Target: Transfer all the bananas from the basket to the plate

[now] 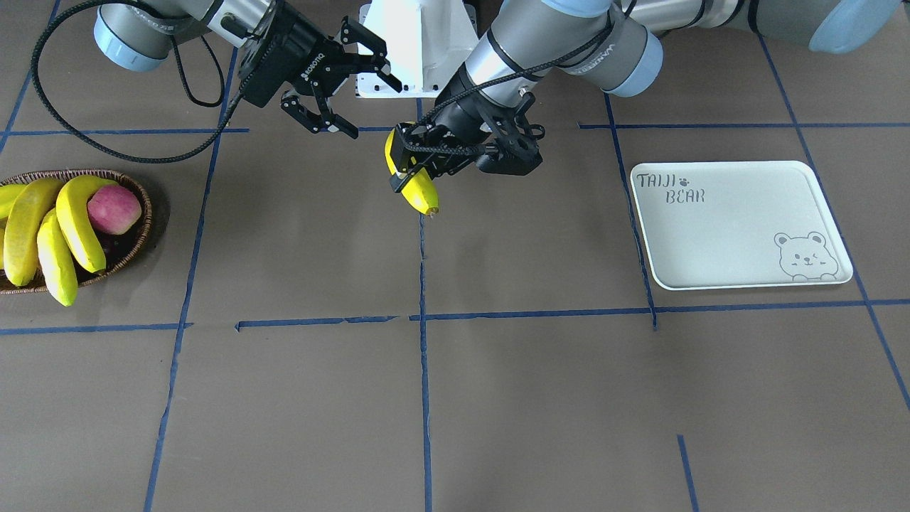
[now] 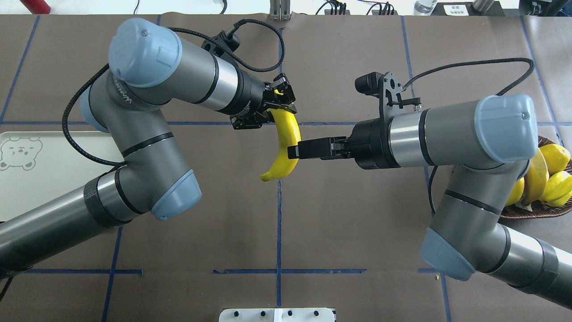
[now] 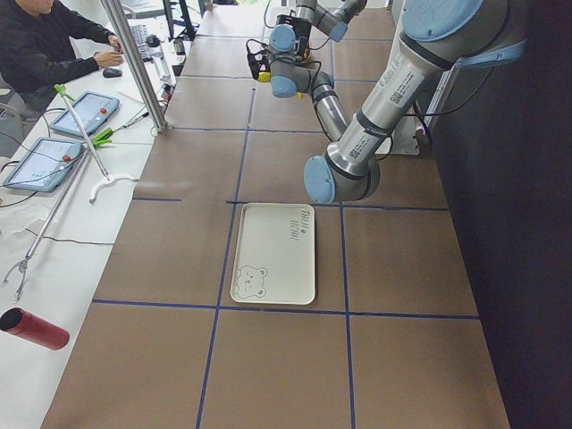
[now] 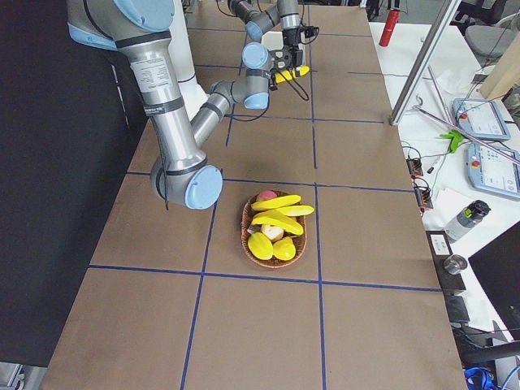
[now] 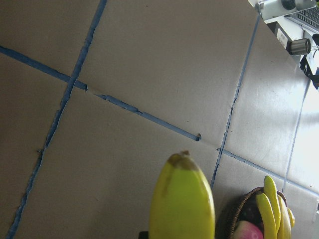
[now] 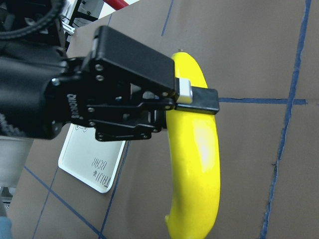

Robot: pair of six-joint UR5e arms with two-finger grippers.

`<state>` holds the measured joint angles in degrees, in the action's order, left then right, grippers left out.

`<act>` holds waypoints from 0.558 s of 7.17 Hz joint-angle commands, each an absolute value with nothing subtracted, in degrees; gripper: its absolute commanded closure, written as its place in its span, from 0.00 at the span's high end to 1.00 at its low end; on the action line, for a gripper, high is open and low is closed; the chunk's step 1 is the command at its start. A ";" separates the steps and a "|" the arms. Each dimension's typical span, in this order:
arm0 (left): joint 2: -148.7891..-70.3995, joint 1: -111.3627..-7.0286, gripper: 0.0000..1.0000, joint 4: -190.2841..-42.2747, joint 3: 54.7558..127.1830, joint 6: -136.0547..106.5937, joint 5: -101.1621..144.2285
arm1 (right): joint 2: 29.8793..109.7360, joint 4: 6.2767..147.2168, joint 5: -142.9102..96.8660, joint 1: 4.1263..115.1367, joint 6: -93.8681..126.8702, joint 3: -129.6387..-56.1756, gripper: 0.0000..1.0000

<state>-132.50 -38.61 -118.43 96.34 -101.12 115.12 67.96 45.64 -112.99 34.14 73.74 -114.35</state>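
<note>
Glossy smooth banana [image 6: 199, 164], woven wicker basket [image 1: 147, 208], matt plate [image 1: 739, 235]

One banana [image 1: 416, 186] hangs midway between the basket [image 1: 145, 213] and the plate [image 1: 739, 227].

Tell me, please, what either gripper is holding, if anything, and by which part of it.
The left gripper is shut on a banana near one end, with the rest curving free. The right gripper is open and holds nothing.

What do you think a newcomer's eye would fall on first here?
A bright yellow banana held above the table's middle, clamped in the left gripper, with the right gripper open beside it. Next, the fruit basket at one end and the bare plate at the other.
</note>
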 commanded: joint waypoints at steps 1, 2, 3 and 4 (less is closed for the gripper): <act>-130.71 -41.90 0.00 -109.04 95.63 -91.56 115.66 | 68.81 52.17 -113.20 34.63 73.74 -120.12 1.00; -127.47 -44.27 0.00 -105.42 95.97 -86.45 115.93 | 70.04 54.47 -113.38 35.41 73.74 -121.97 1.00; -121.52 -47.86 0.00 -104.86 96.93 -82.22 120.37 | 71.53 56.32 -113.73 36.81 73.65 -123.21 1.00; -115.29 -53.90 0.00 -104.85 98.86 -77.39 126.85 | 72.41 59.91 -114.08 38.74 73.65 -124.53 1.00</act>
